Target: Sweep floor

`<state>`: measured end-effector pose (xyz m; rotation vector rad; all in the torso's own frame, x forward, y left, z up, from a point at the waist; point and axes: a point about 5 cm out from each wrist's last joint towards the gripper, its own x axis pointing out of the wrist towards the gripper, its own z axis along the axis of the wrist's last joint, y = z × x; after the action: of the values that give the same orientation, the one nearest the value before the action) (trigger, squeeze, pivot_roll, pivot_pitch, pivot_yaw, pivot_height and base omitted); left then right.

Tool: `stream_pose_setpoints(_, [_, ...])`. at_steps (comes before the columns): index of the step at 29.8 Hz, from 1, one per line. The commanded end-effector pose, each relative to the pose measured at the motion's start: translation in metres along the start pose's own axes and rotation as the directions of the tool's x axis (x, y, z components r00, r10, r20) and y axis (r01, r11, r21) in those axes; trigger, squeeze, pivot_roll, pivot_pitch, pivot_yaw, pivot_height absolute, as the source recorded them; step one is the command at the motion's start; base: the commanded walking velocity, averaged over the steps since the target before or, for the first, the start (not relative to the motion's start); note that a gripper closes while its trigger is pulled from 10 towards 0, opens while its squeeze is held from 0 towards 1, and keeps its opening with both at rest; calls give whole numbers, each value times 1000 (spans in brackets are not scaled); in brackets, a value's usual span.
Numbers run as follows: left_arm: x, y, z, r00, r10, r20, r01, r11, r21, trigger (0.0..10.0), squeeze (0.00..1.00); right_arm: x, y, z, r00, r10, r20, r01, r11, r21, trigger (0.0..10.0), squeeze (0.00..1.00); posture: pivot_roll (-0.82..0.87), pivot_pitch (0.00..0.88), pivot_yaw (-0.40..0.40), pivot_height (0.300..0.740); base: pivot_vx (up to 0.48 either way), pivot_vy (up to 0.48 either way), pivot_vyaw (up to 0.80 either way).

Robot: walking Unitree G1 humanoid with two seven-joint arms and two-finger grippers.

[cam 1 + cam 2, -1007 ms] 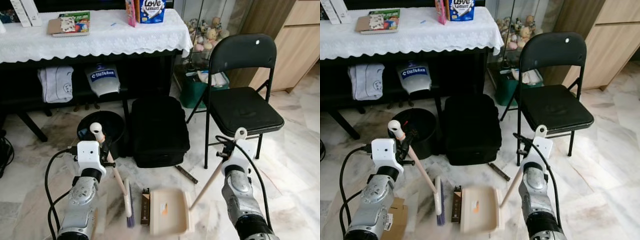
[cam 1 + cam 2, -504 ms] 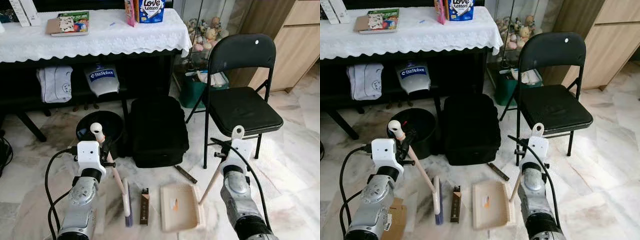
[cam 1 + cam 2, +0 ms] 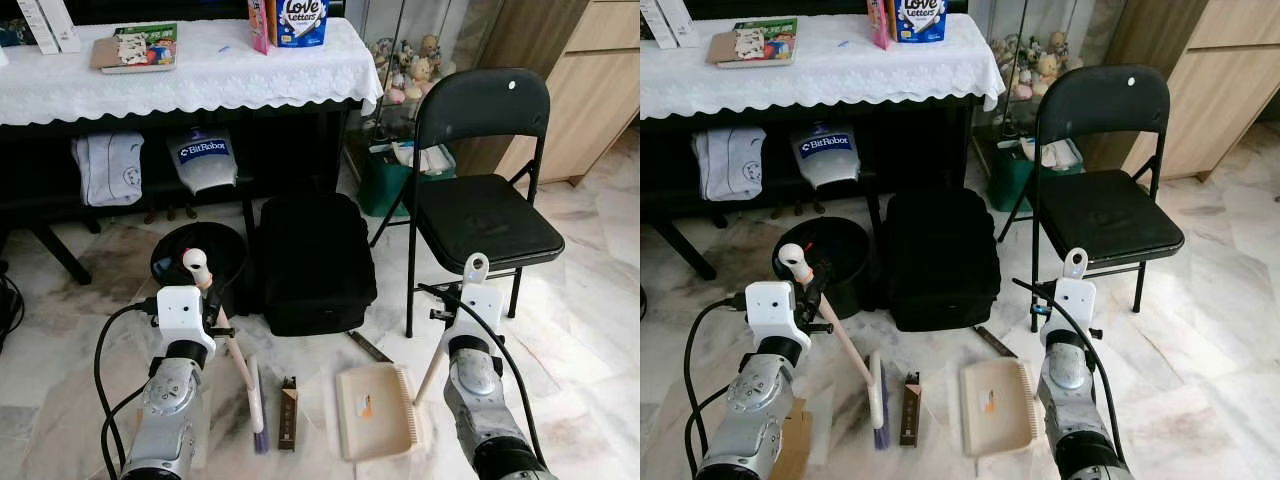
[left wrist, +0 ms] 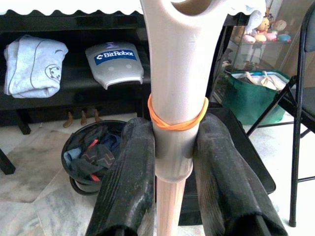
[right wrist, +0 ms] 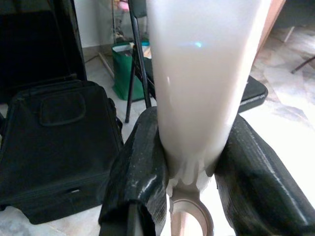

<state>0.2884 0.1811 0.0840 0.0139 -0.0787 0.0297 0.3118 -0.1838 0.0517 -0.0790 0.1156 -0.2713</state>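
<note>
The marble floor [image 3: 590,330] carries, along the frame's lower middle, a brush head [image 3: 256,408], 2 small brown boxes [image 3: 288,427] and a beige dustpan [image 3: 372,410]; a black bag [image 3: 315,262] sits at center.

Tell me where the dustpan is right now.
The dustpan lies on the marble floor in the left eye view, just right of one small brown box, in front of the black bag, its handle held by the right gripper.
</note>
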Motion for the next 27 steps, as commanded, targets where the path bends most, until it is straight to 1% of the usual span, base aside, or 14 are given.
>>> stream_pose_setpoints(1, [-3,1,-5,1000,11,-12,-11,1000,-1,10000,0,2,-1,4,1000,-1,25,1,1000,-8,10000,0,51,86,-77,740,0,0,0])
stream_pose_setpoints(5, [-3,2,-5,1000,16,-10,-16,1000,1,10000,0,1,3,0,1000,23,-2,-23,1000,-11,10000,0,51,97,-81,740,0,0,0])
stream_pose_setpoints(7, [-4,4,-5,1000,20,-10,-20,1000,4,10000,0,-1,5,-8,999,37,-39,-37,999,-9,10000,0,51,108,-82,740,0,0,0])
stream_pose_setpoints(14, [-7,11,-5,999,35,-14,-35,999,18,10000,0,-8,5,-21,996,40,-86,-42,999,-18,10000,0,58,128,-79,740,0,0,0])
stream_pose_setpoints(22, [-10,15,-8,999,37,-34,-36,999,33,10000,0,-11,6,-25,995,37,-96,-38,999,-17,10000,0,63,137,-72,740,0,0,0])
stream_pose_setpoints(25, [-10,17,-9,998,29,-48,-27,999,43,10000,0,-11,6,-26,995,35,-98,-37,999,-18,10000,0,63,139,-72,740,0,0,0])
stream_pose_setpoints(26, [-10,18,-10,998,5,-62,-2,999,45,10000,0,-11,6,-26,994,34,-100,-36,999,-19,10000,0,63,139,-72,740,0,0,0])
stream_pose_setpoints(27, [-10,18,-10,998,5,-62,-2,999,45,10000,0,-11,6,-26,994,34,-100,-36,999,-19,10000,0,63,139,-72,740,0,0,0])
